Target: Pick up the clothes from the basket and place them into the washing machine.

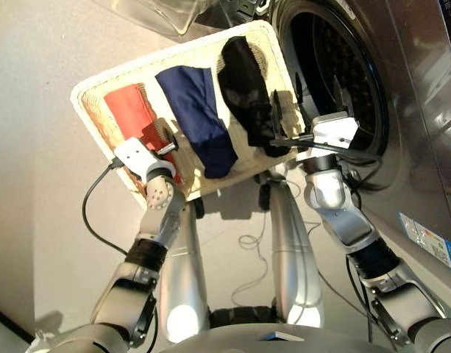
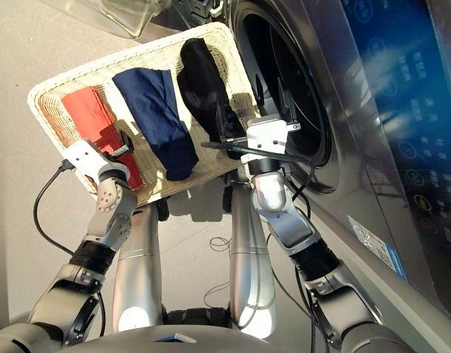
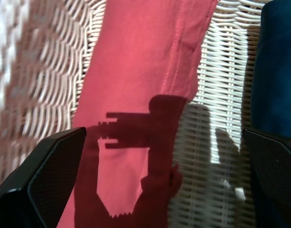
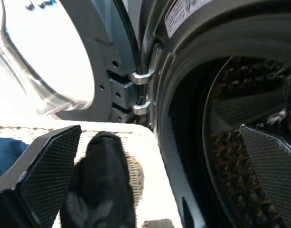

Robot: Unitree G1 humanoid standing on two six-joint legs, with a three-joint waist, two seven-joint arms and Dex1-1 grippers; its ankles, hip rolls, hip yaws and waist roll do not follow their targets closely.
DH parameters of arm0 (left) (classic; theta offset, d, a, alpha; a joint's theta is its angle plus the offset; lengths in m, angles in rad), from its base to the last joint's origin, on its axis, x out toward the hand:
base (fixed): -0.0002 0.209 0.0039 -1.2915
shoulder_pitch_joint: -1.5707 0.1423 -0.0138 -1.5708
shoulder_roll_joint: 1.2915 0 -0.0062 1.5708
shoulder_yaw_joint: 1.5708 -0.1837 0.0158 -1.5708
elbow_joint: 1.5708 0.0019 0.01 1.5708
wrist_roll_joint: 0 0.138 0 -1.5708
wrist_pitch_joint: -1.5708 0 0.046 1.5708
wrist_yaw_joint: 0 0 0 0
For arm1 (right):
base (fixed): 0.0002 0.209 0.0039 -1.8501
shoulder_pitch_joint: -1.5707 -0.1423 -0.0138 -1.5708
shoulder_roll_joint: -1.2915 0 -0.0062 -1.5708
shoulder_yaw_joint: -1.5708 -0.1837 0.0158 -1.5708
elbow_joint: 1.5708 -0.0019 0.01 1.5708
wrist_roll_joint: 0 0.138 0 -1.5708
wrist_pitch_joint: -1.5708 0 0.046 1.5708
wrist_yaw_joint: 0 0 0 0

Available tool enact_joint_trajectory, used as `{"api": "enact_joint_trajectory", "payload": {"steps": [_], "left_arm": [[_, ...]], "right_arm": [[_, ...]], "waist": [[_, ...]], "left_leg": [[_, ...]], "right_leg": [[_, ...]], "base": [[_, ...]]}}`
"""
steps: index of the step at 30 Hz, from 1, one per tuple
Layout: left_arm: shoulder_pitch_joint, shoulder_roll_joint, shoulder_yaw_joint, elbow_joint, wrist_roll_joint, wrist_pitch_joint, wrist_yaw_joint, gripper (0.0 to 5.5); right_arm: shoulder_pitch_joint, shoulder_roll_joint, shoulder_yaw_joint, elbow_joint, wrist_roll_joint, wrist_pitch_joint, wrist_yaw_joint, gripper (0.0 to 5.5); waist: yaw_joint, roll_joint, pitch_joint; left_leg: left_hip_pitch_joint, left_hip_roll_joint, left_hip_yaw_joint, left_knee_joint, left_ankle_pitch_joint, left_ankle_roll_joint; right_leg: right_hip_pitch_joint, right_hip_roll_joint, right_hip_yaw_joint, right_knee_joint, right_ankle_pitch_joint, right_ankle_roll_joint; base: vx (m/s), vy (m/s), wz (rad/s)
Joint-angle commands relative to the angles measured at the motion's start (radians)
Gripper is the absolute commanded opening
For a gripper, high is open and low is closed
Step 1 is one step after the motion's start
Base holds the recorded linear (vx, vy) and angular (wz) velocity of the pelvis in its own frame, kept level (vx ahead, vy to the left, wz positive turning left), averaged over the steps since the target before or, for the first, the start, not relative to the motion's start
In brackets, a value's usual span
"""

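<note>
The basket (image 1: pixel 85 92) is a cream wicker tray in front of the washing machine (image 1: pixel 335 73), whose drum hole (image 4: pixel 249 142) stands open. In it lie the clothes side by side: a coral-red strip (image 1: pixel 133 110) on the left, a navy one (image 1: pixel 196 110) in the middle and a black one (image 1: pixel 243 77) nearest the drum. My left gripper (image 1: pixel 166 140) hangs open just above the near end of the red garment (image 3: pixel 145 61). The right gripper (image 1: pixel 277 125) is open over the near end of the black garment (image 4: pixel 105 180), holding nothing.
The round door (image 1: pixel 159 15) with its clear glass bowl is swung open beyond the basket's far edge, hinged (image 4: pixel 140 92) beside the drum. A black cable (image 1: pixel 93 213) loops over the floor at the left. A blue sticker (image 1: pixel 431 239) marks the machine's front.
</note>
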Motion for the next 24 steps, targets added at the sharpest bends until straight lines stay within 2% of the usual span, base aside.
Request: {"api": "enact_joint_trajectory", "payload": {"steps": [1,7,8,9,10,11,12,13,14,15,16,17,24], "left_arm": [[-0.059,0.049,0.004,0.092,-0.029,-0.023,0.002,5.50],[-0.144,0.073,-0.006,0.239,-0.053,-0.003,-0.019,5.50],[-0.158,0.077,-0.007,0.265,-0.057,0.005,-0.028,5.50],[-0.159,0.078,-0.009,0.283,-0.057,0.010,-0.031,5.00],[-0.171,0.079,-0.012,0.282,-0.051,0.009,-0.028,4.21],[-0.173,0.076,-0.014,0.295,-0.054,0.015,-0.031,3.84],[-0.186,0.079,-0.014,0.306,-0.056,0.016,-0.033,3.26],[-0.187,0.080,-0.016,0.319,-0.057,0.020,-0.035,2.37],[-0.194,0.081,-0.016,0.328,-0.059,0.022,-0.036,2.11],[-0.195,0.083,-0.014,0.339,-0.058,0.025,-0.037,1.32],[-0.200,0.083,-0.013,0.342,-0.058,0.025,-0.038,0.88],[-0.199,0.083,-0.011,0.346,-0.056,0.026,-0.037,0.00],[-0.193,0.085,-0.004,0.363,-0.055,0.028,-0.041,0.00]], "right_arm": [[0.000,0.004,0.023,-0.119,0.040,-0.075,0.010,5.50],[-0.006,0.000,0.045,-0.127,0.069,-0.093,0.012,5.50],[-0.010,0.000,0.044,-0.130,0.073,-0.095,0.012,5.50],[-0.005,-0.001,0.048,-0.131,0.075,-0.097,0.012,5.50],[-0.009,-0.004,0.047,-0.134,0.078,-0.099,0.011,5.50],[-0.004,-0.004,0.050,-0.132,0.080,-0.099,0.011,5.50],[-0.011,-0.006,0.048,-0.133,0.082,-0.099,0.010,5.50],[-0.007,-0.007,0.052,-0.132,0.086,-0.100,0.010,5.50],[-0.011,-0.010,0.053,-0.134,0.089,-0.101,0.010,5.50],[-0.011,-0.012,0.053,-0.135,0.091,-0.103,0.009,5.50],[-0.016,-0.014,0.052,-0.137,0.092,-0.104,0.008,5.50],[-0.016,-0.014,0.051,-0.139,0.094,-0.106,0.007,5.50],[-0.009,-0.017,0.041,-0.136,0.099,-0.112,0.002,5.50]], "waist": [[-0.042,-0.005,-0.008],[-0.053,-0.014,-0.008],[-0.056,-0.016,-0.008],[-0.056,-0.017,-0.008],[-0.059,-0.019,-0.008],[-0.058,-0.018,-0.008],[-0.060,-0.020,-0.008],[-0.058,-0.018,-0.008],[-0.059,-0.019,-0.008],[-0.059,-0.019,-0.008],[-0.060,-0.020,-0.008],[-0.059,-0.020,-0.008],[-0.060,-0.016,-0.008]], "left_leg": [[-0.033,-0.028,-0.027,0.043,-0.033,0.029],[-0.050,-0.022,-0.030,0.057,-0.030,0.025],[-0.070,-0.023,-0.027,0.048,0.004,0.029],[-0.050,-0.021,-0.031,0.061,-0.032,0.024],[-0.073,-0.022,-0.026,0.050,0.005,0.028],[-0.053,-0.019,-0.030,0.063,-0.031,0.023],[-0.074,-0.019,-0.026,0.050,0.007,0.027],[-0.053,-0.016,-0.029,0.062,-0.029,0.022],[-0.054,-0.016,-0.030,0.059,-0.025,0.021],[-0.056,-0.016,-0.031,0.061,-0.025,0.021],[-0.077,-0.017,-0.027,0.053,0.009,0.025],[-0.076,-0.017,-0.028,0.052,0.009,0.025],[-0.072,-0.017,-0.029,0.042,0.017,0.022]], "right_leg": [[0.028,-0.014,0.017,0.049,-0.097,0.068],[0.018,-0.011,0.022,0.052,-0.094,0.069],[-0.002,-0.012,0.022,0.038,-0.061,0.066],[0.017,-0.009,0.022,0.054,-0.096,0.070],[-0.002,-0.011,0.022,0.038,-0.060,0.067],[0.018,-0.008,0.024,0.053,-0.095,0.070],[-0.002,-0.009,0.025,0.037,-0.060,0.067],[0.016,-0.007,0.026,0.052,-0.095,0.071],[0.015,-0.007,0.026,0.049,-0.091,0.071],[0.015,-0.006,0.025,0.049,-0.091,0.072],[-0.005,-0.006,0.026,0.037,-0.059,0.068],[-0.005,-0.006,0.025,0.036,-0.058,0.068],[0.002,-0.006,0.025,0.025,-0.052,0.071]], "base": [[0.000,0.000,0.000],[-0.020,-0.001,-0.006],[0.000,0.000,0.000],[-0.117,-0.002,-0.049],[0.080,0.002,-0.032],[-0.122,-0.001,-0.023],[0.082,0.002,-0.016],[0.000,0.000,0.000],[0.080,0.010,-0.029],[-0.118,-0.001,-0.040],[-0.113,-0.007,-0.021],[-0.111,-0.014,-0.033],[0.000,0.000,0.000]]}}
